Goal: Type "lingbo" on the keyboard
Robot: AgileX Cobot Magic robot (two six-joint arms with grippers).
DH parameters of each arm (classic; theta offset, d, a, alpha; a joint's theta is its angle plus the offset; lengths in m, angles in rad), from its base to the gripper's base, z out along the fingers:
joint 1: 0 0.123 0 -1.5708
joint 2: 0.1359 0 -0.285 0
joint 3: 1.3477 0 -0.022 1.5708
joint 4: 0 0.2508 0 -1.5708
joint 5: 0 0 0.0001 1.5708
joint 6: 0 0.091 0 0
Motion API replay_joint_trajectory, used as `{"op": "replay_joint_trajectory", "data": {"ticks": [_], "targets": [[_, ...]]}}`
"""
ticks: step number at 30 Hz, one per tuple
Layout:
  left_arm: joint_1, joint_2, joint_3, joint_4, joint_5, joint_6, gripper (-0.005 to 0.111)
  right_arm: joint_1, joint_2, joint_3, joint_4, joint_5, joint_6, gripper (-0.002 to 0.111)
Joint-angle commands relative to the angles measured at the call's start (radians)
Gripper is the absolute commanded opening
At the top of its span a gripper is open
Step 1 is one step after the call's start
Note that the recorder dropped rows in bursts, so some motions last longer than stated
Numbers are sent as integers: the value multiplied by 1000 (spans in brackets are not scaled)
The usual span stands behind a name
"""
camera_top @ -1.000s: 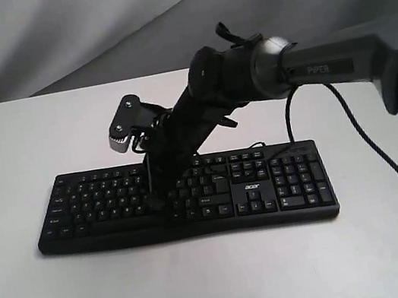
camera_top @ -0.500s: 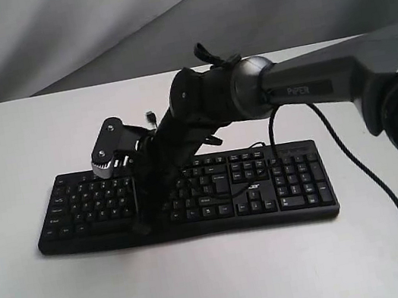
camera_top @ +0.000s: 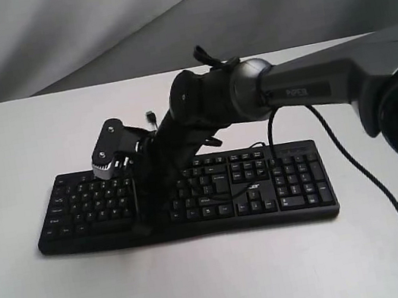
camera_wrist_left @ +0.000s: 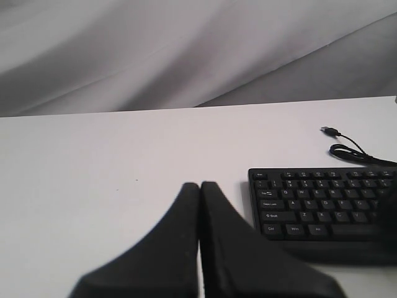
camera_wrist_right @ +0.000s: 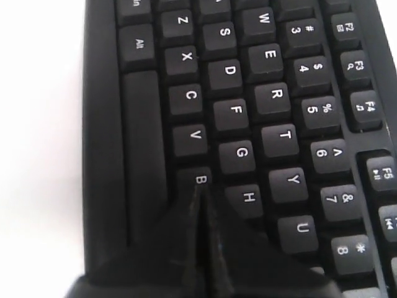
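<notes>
The black keyboard [camera_top: 85,204] lies across the middle of the white table, its "acer" logo [camera_top: 252,186] beside the number pad. My right gripper [camera_top: 145,222] reaches over it from the right and points steeply down at the lower letter rows. In the right wrist view the right gripper [camera_wrist_right: 200,190] is shut, its tips touching the B key [camera_wrist_right: 197,179], with H [camera_wrist_right: 248,198] and V [camera_wrist_right: 196,135] beside it. My left gripper [camera_wrist_left: 200,185] is shut and empty over bare table, off the Ctrl end of the keyboard [camera_wrist_left: 322,211].
The keyboard's thin black cable ends in a loose USB plug [camera_top: 151,116] on the table behind it, also the plug [camera_wrist_left: 329,130] in the left wrist view. A black robot cable [camera_top: 396,214] droops over the table at right. A grey backdrop hangs behind.
The right arm has swung left and lower over the keyboard, bringing its shut tips from the middle keys down onto the B key. The keyboard has not shifted.
</notes>
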Motion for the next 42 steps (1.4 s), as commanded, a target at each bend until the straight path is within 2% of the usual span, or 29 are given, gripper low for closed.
{"op": "replay_joint_trajectory", "data": {"ticks": [1, 12, 42], "targets": [[1, -4, 5, -4, -7, -2, 1, 4, -31, 1, -11, -46, -5, 0], [1, -4, 5, -4, -7, -2, 1, 13, 51, -151, -9, 8, 14, 0], [1, -4, 5, -4, -7, -2, 1, 13, 87, -151, 5, 6, 14, 0]]}}
